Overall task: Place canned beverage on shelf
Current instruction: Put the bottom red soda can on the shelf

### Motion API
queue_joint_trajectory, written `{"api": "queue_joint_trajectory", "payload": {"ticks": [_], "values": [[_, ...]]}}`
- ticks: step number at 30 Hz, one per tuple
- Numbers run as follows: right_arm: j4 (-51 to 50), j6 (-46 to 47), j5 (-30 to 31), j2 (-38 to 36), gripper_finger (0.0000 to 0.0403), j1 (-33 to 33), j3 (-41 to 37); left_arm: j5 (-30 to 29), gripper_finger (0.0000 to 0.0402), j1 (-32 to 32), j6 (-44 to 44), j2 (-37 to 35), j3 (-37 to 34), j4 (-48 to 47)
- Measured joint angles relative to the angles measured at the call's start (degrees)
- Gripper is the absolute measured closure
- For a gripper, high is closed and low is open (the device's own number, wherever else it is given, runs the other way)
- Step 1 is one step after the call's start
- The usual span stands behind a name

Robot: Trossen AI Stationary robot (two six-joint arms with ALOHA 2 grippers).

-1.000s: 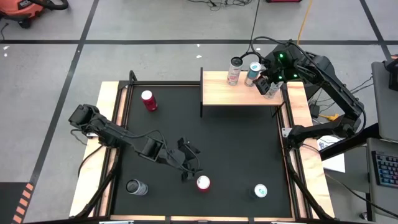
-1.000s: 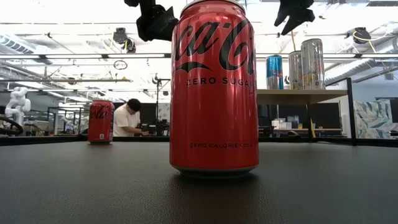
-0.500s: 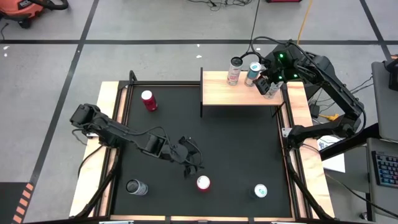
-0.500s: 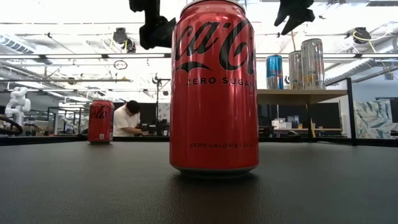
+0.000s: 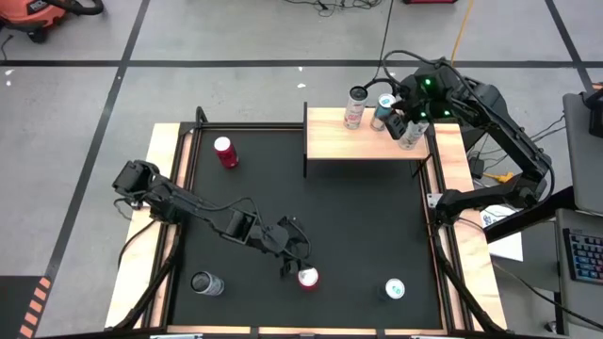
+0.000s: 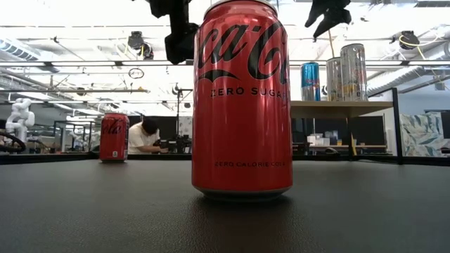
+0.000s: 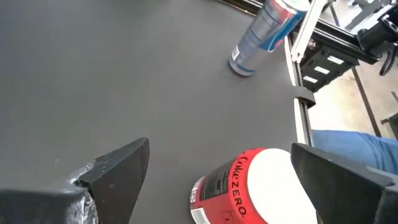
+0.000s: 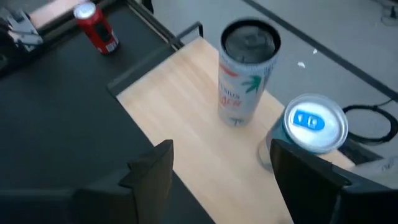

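Note:
A red Coke Zero can (image 5: 308, 277) stands upright on the black table near its front edge and fills the low view (image 6: 242, 98). My left gripper (image 5: 293, 256) is open just above and beside it. In the left wrist view the can's white top (image 7: 264, 186) lies between the spread fingers, and I see no touch. The pale-wood shelf (image 5: 363, 141) stands at the far right with three upright cans on it: a white one (image 5: 355, 107), a blue one (image 5: 382, 111) and a silver one (image 5: 412, 136). My right gripper (image 5: 405, 115) hangs open and empty over them.
A second red can (image 5: 225, 152) stands at the far left, a silver can (image 5: 205, 282) at the near left and a blue-topped can (image 5: 395, 289) at the near right. Black uprights edge the shelf (image 8: 205, 143). A person sits in the room behind (image 6: 144, 137).
My left gripper has gone toward the middle of the table's near edge, closing on the red can, and stays open. The can has not moved.

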Motion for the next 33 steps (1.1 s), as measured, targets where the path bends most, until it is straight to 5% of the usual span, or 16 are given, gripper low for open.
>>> {"api": "queue_joint_trajectory", "payload": {"ticks": [12,26,33], "values": [[2.5,-0.6,0.0,0.0,0.0151,0.0,0.0,2.1,0.0004,-0.5,-1.5,0.0,2.8,-1.0],[2.4,-0.6,0.0,0.0,0.0151,0.0,0.0,0.0,0.0004,-1.2,1.8,1.9,13.1,-15.5],[2.0,-1.6,0.0,0.0,0.0151,0.0,0.0,1.7,0.0004,-1.1,3.4,8.7,21.8,-26.7]]}}
